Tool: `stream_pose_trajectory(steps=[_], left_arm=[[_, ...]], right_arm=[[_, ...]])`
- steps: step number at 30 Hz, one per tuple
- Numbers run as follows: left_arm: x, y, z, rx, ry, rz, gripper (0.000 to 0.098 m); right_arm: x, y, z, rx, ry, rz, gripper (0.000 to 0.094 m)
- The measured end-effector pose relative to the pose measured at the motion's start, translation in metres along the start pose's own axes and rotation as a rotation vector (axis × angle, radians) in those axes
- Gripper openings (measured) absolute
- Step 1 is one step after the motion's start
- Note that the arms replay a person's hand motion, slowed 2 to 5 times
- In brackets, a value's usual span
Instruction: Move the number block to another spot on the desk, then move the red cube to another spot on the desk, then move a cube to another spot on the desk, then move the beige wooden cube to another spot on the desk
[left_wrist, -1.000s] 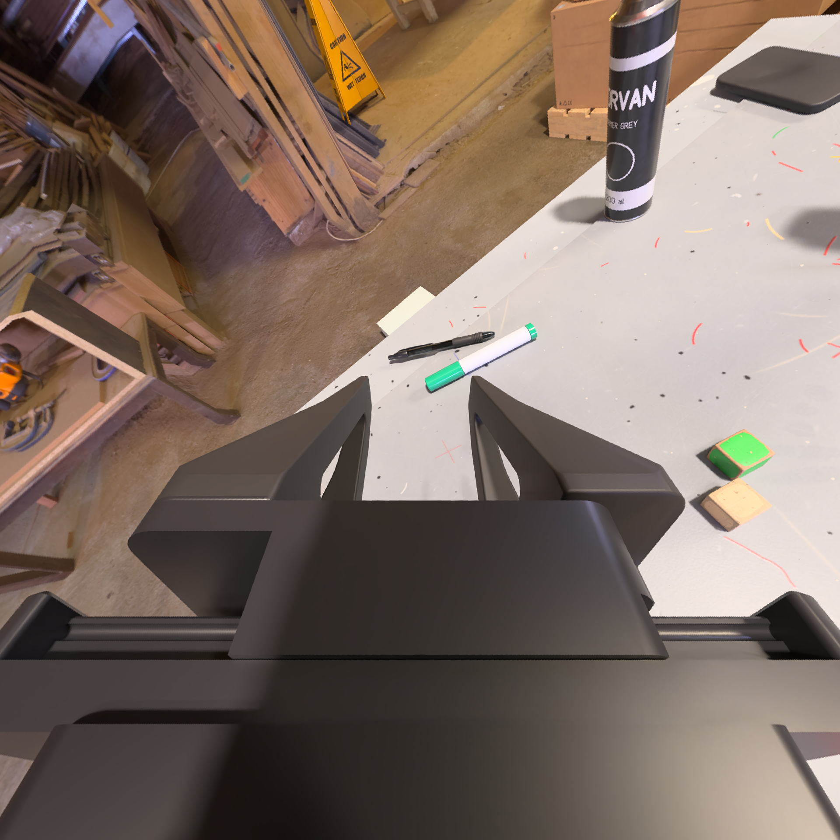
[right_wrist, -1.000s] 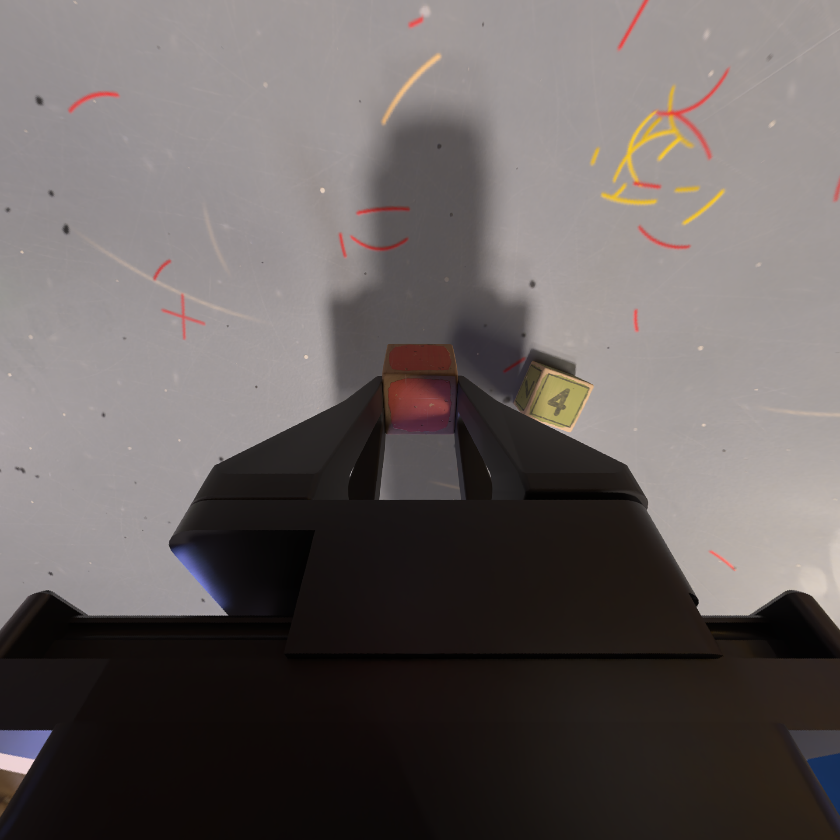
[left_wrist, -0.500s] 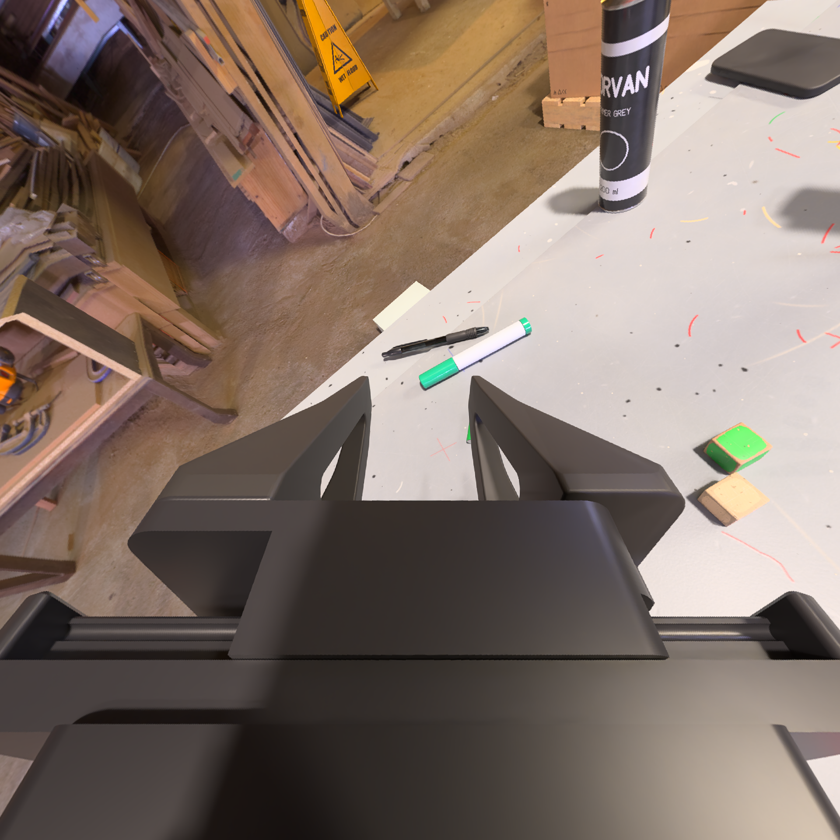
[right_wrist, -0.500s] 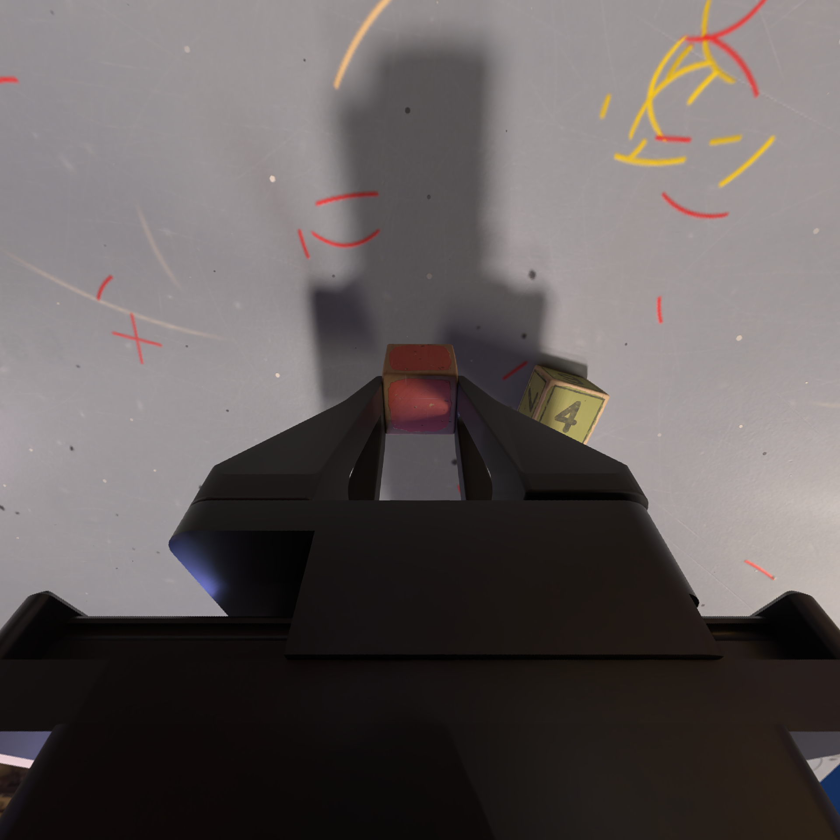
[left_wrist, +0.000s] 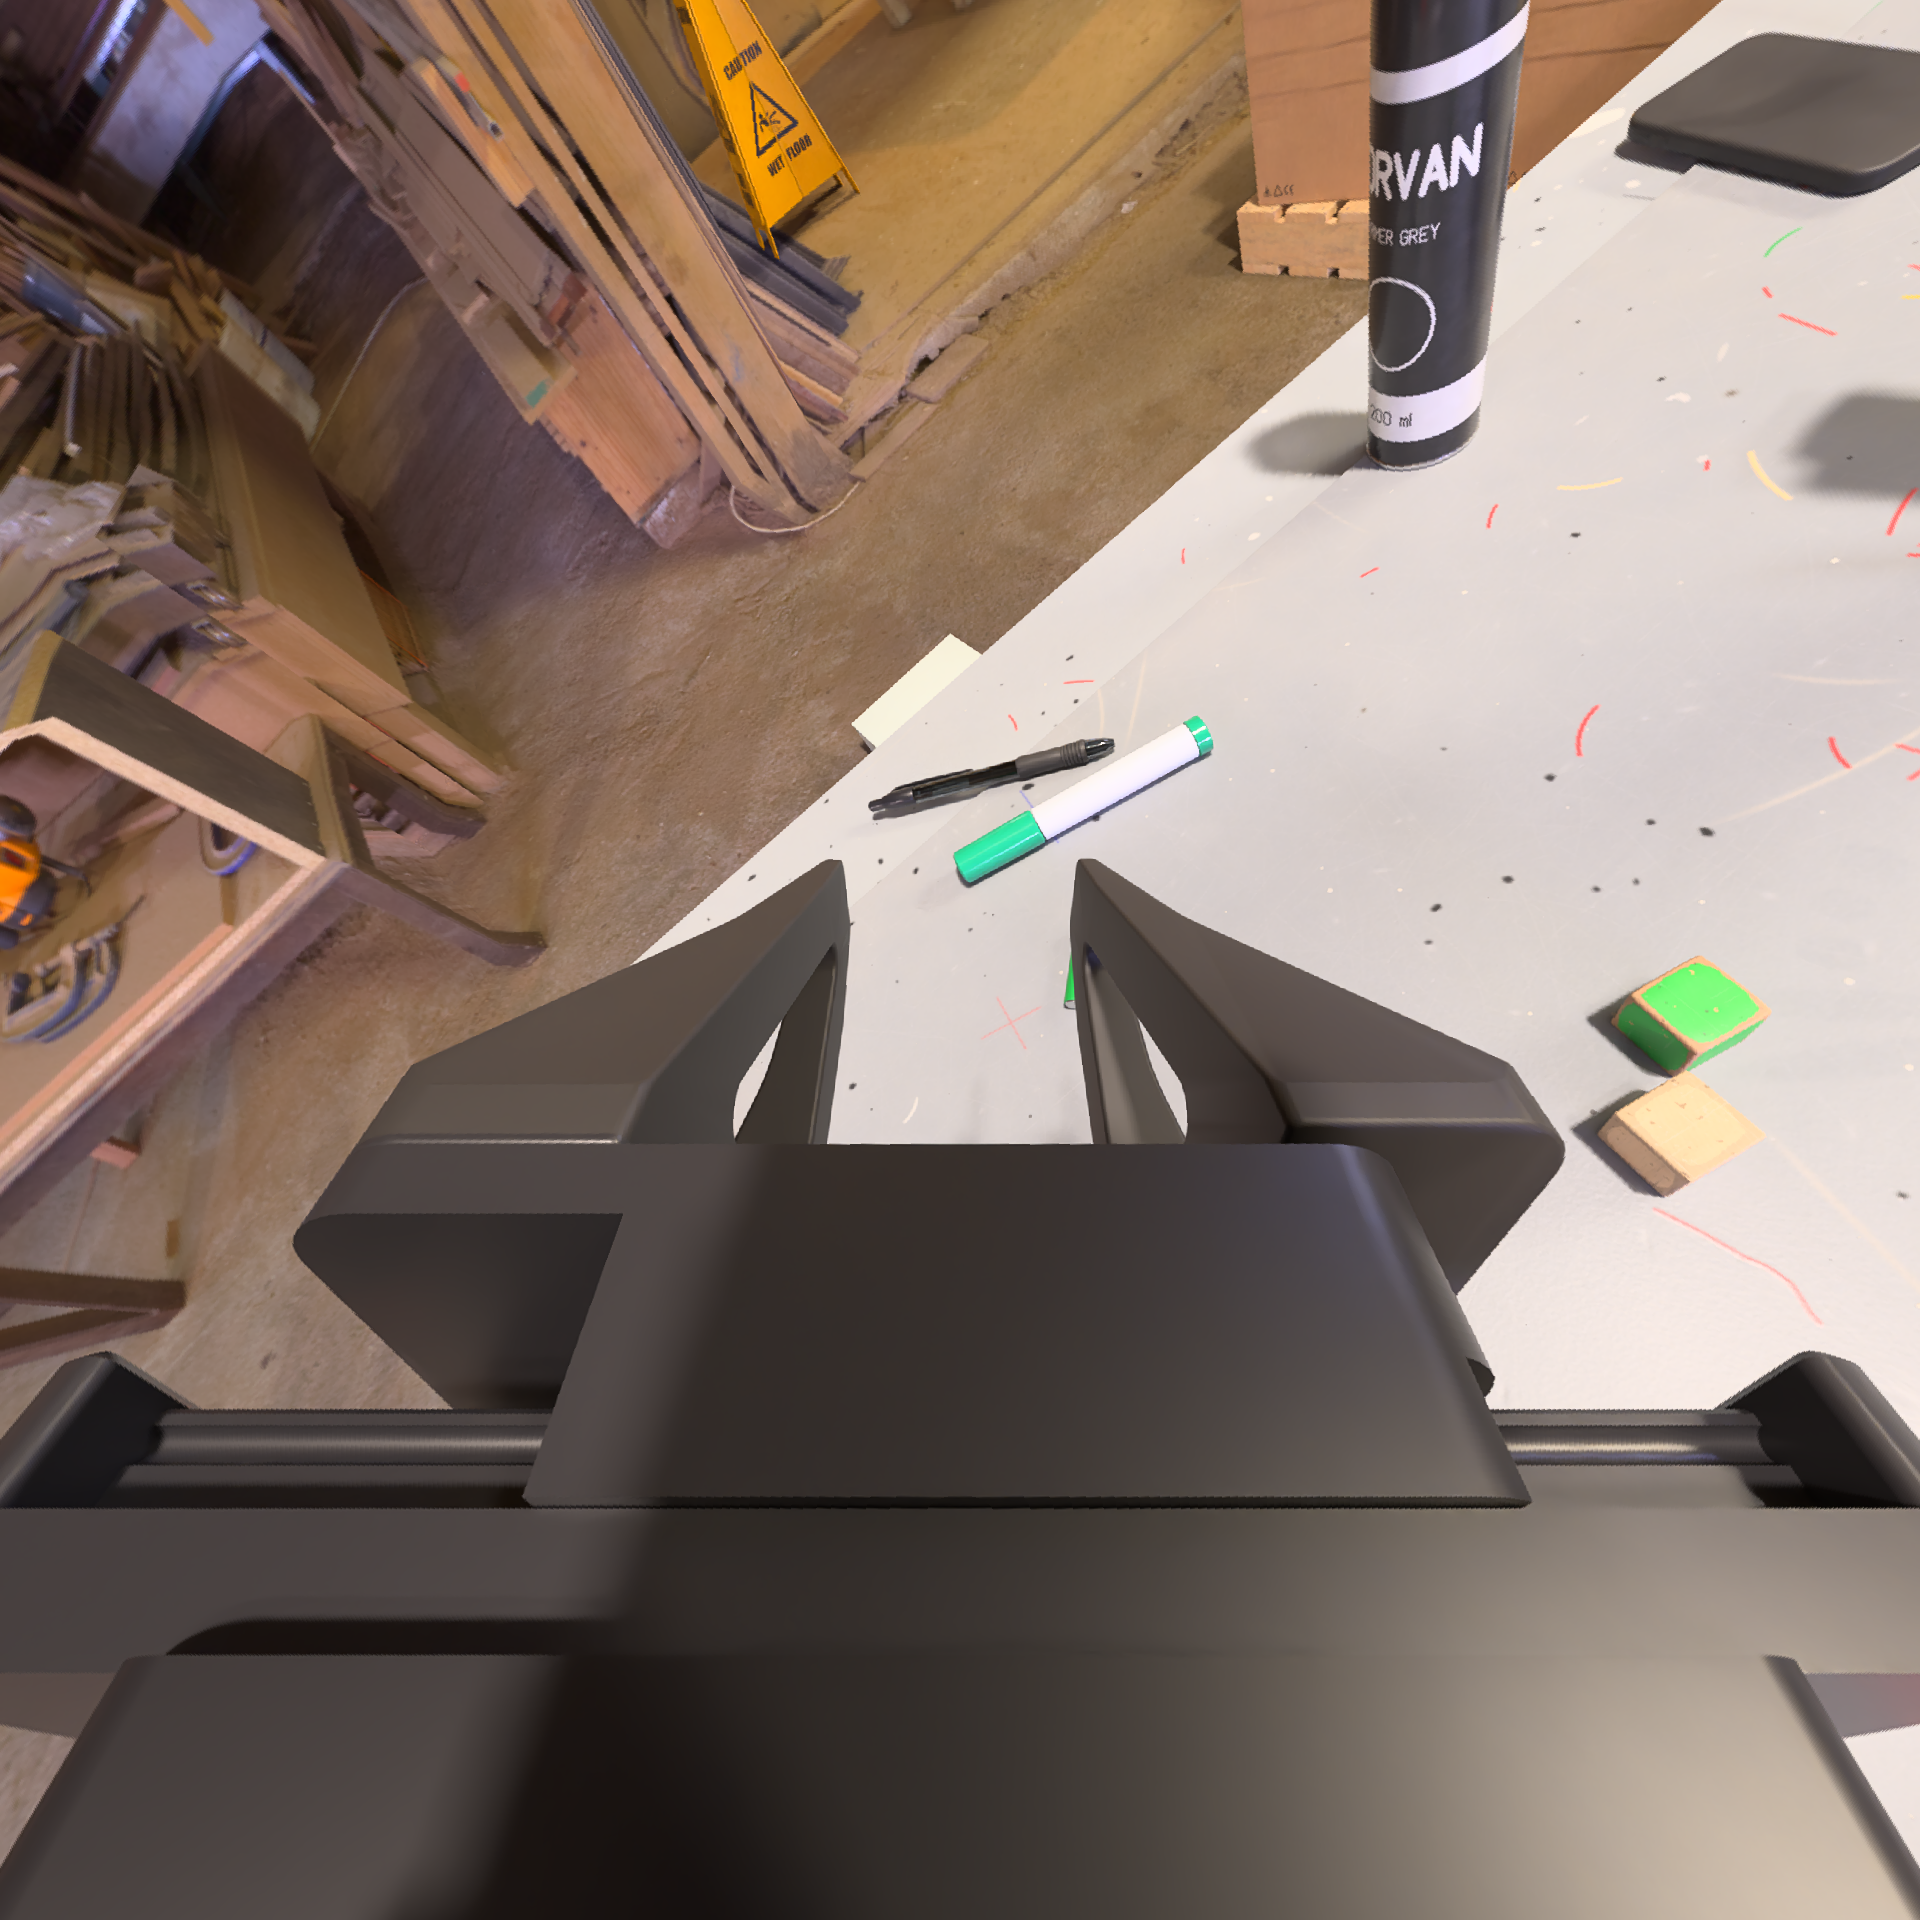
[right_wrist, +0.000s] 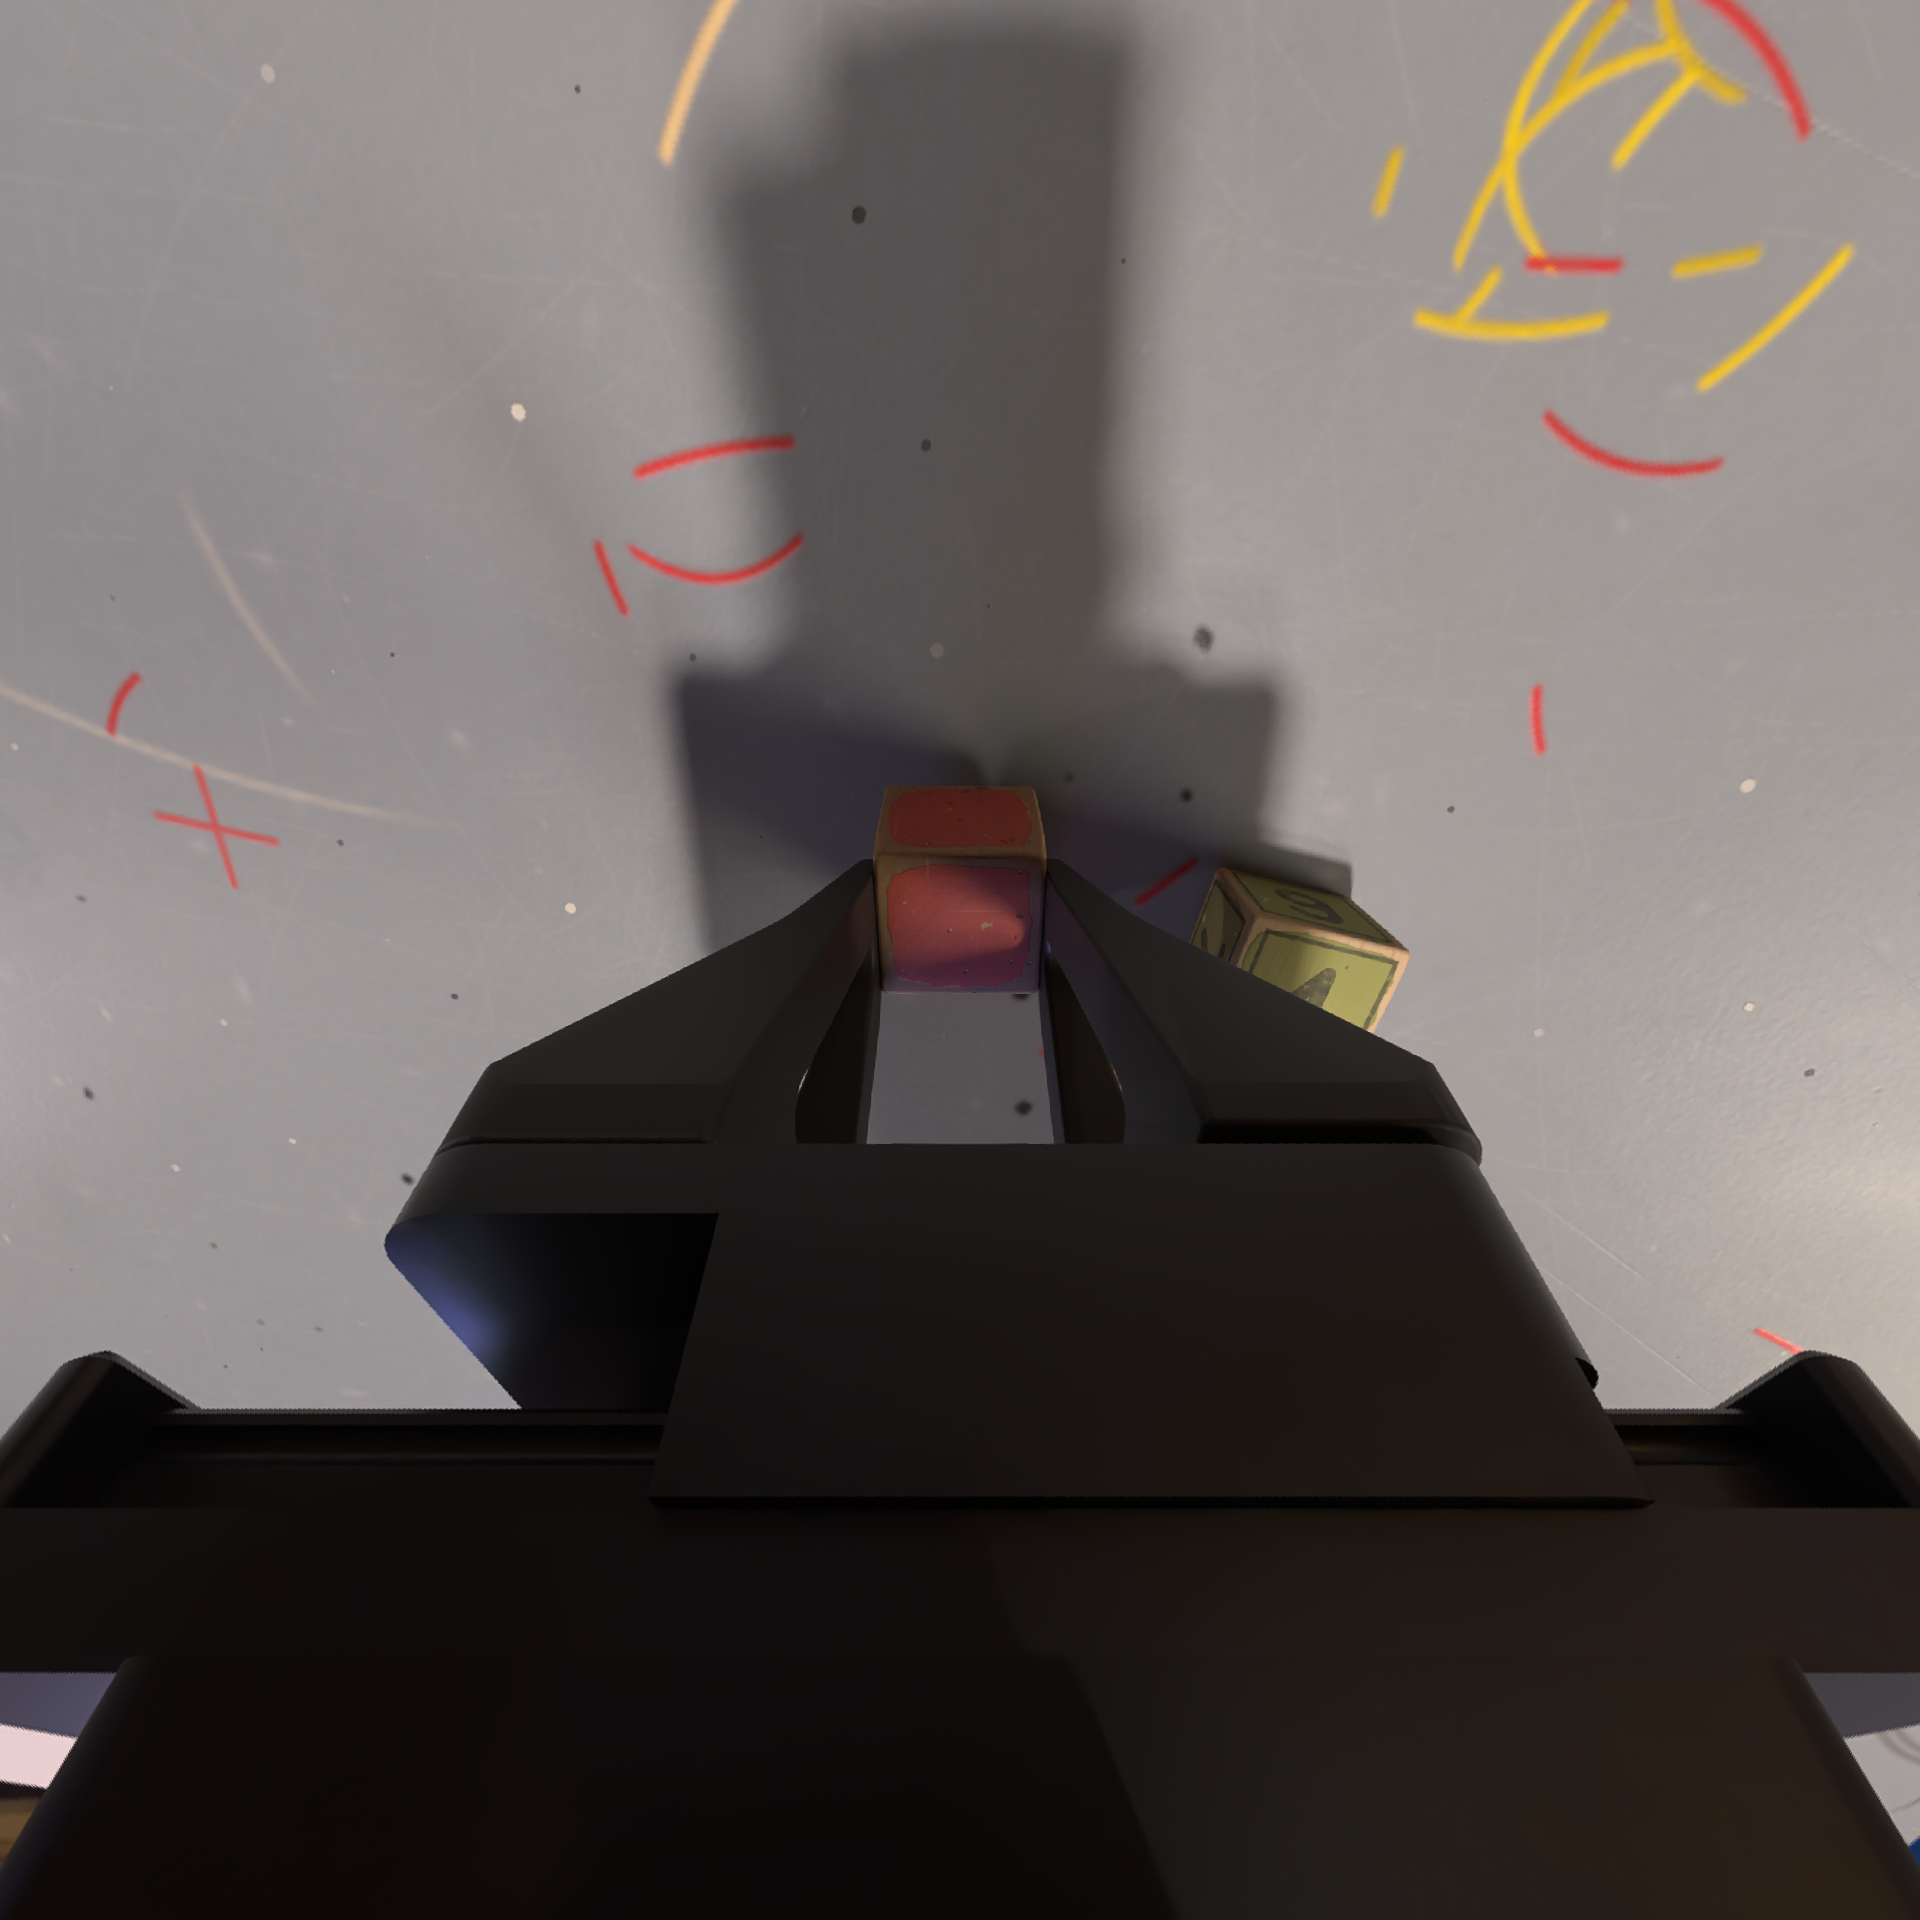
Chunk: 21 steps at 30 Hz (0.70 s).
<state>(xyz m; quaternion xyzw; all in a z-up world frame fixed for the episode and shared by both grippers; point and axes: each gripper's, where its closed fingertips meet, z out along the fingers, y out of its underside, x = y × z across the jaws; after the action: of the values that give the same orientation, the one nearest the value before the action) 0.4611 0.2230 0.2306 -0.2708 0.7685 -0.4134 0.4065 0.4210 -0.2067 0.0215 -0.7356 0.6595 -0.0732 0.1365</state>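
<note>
My right gripper (right_wrist: 958, 894) is shut on the red cube (right_wrist: 958, 902) and holds it close above the grey desk (right_wrist: 416, 312). The yellow-green number block (right_wrist: 1304, 954) lies tilted on the desk just right of my right finger, partly hidden by it. In the left wrist view my left gripper (left_wrist: 958, 883) is open and empty above the desk's left edge. A green cube (left_wrist: 1691, 1011) and a beige wooden cube (left_wrist: 1675, 1130) lie side by side on the desk to its right.
A green-capped white marker (left_wrist: 1081, 802) and a black pen (left_wrist: 987, 775) lie just ahead of my left gripper. A tall black spray can (left_wrist: 1432, 229) stands farther back, with a dark flat pad (left_wrist: 1787, 109) at the far right. The desk edge drops to the workshop floor on the left.
My right gripper with the red cube has come lower toward the desk; the number block now sits closer beside its right finger. The left wrist view has shifted only slightly.
</note>
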Motion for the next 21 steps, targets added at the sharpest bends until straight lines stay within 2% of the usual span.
stream_pose_trajectory(steps=[3, 4, 7, 8, 11, 15, 18, 21], left_arm=[[0.000, 0.001, 0.000, -0.003, -0.001, 0.001, 0.0364], [0.000, 0.001, 0.001, -0.004, -0.002, 0.002, 0.0364], [0.000, 0.002, 0.001, -0.007, -0.005, 0.005, 0.0364], [0.000, 0.002, 0.001, -0.008, -0.006, 0.006, 0.0364], [-0.001, 0.002, 0.001, -0.010, -0.008, 0.006, 0.0364], [-0.001, 0.002, 0.001, -0.010, -0.009, 0.006, 0.0364], [-0.001, 0.002, 0.001, -0.010, -0.009, 0.006, 0.0364], [-0.001, 0.002, 0.001, -0.010, -0.009, 0.006, 0.0364]], right_arm=[[0.001, -0.002, 0.000, 0.008, 0.006, -0.001, 0.0257], [0.001, -0.003, 0.000, 0.012, 0.009, -0.003, 0.0289], [0.003, -0.008, -0.006, 0.033, 0.025, -0.012, 0.0470], [0.003, -0.010, -0.011, 0.046, 0.031, -0.015, 0.0491], [0.000, -0.018, -0.029, 0.103, 0.056, -0.031, 0.0455], [-0.013, -0.036, -0.068, 0.235, 0.088, -0.082, 0.0456], [-0.039, -0.053, -0.103, 0.376, 0.073, -0.160, 0.0454], [-0.079, -0.066, -0.136, 0.525, 0.010, -0.273, 0.0413]])
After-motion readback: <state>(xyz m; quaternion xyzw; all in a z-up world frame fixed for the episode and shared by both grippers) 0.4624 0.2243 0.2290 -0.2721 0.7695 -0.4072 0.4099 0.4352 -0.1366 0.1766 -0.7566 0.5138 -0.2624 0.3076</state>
